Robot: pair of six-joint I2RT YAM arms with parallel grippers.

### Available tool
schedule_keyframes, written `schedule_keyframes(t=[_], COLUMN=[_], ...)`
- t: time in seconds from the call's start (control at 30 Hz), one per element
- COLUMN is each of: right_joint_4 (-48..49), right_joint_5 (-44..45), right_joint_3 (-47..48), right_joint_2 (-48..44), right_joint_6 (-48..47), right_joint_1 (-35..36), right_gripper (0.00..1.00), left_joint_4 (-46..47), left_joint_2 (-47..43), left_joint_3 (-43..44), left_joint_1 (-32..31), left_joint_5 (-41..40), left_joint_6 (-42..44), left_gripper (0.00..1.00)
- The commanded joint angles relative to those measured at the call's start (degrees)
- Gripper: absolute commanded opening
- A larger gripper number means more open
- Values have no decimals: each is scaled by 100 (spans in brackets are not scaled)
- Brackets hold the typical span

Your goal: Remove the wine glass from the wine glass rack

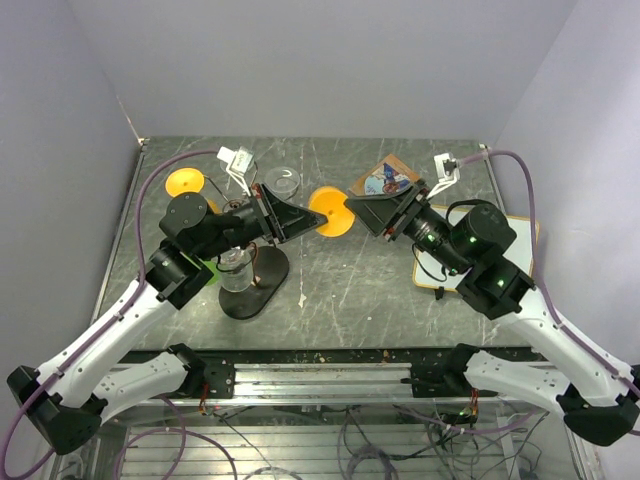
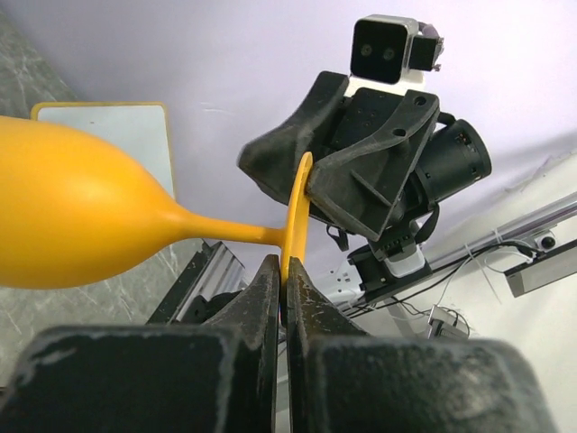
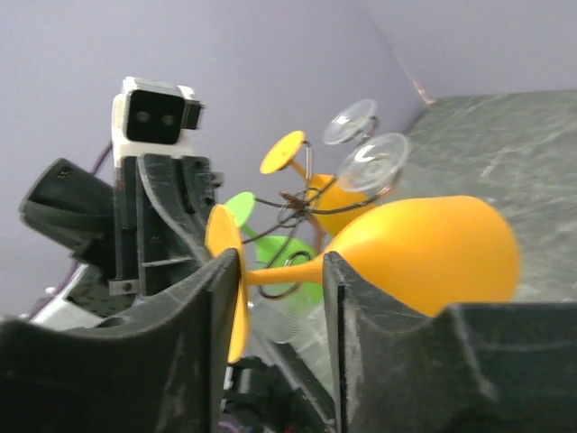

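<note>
Your left pincer (image 2: 282, 269) is clenched on only the foot rim of the wine glass (image 2: 81, 216) — right pincer (image 3: 281, 262) released around its foot — so it may pivot and drop.

Low in the frame the right gripper (image 3: 281, 271) has its fingers (image 3: 203, 334) apart around the foot of an orange wine glass (image 3: 424, 248) turned sideways, bowl to the right, and behind it, at the centre, stands the wire rack (image 3: 302, 206) with other glasses (image 3: 374, 158).
</note>
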Motion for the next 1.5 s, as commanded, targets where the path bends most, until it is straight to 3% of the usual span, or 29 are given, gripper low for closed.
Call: schedule_keyframes(t=[0.0,0.13,0.4,0.67,0.9,1.0,1.17,1.33,1.47], right_joint_4=[-576,-729,101,739,2179,2765,4187,5040,5511], right_joint_5=[722,866,441,331,-401,-934,-2225,-2944,-3183], right_joint_3=[-129,-572,-1564,-1912,-2249,-2250,-2390,-2256,-2198], right_joint_2=[-400,-866,-1732,-1800,-1914,-1867,-1659,-1278,-1094], right_joint_6=[-446,-644,-243,187,109,73,328,544,649], right_joint_1=[-2,2,5,-2,4,6,2,4,-1], right_gripper=[50,73,97,100,100,94,72,39,20], left_joint_4=[527,991,1712,3124,4897,5307,5191,5359,5517], left_joint_2=[-182,-205,-123,-29,236,248,163,196,232], left_joint_3=[34,1,16,-235,-567,-660,-676,-682,-723], left_joint_1=[-31,-31,-31,-31,-31,-30,-31,-26,-31], left_joint_5=[180,377,631,1071,1477,1505,1491,1544,1532], left_joint_6=[-200,-430,-892,-1817,-2996,-3222,-3145,-3255,-3328], left_gripper=[7,7,7,7,7,7,7,7,7])
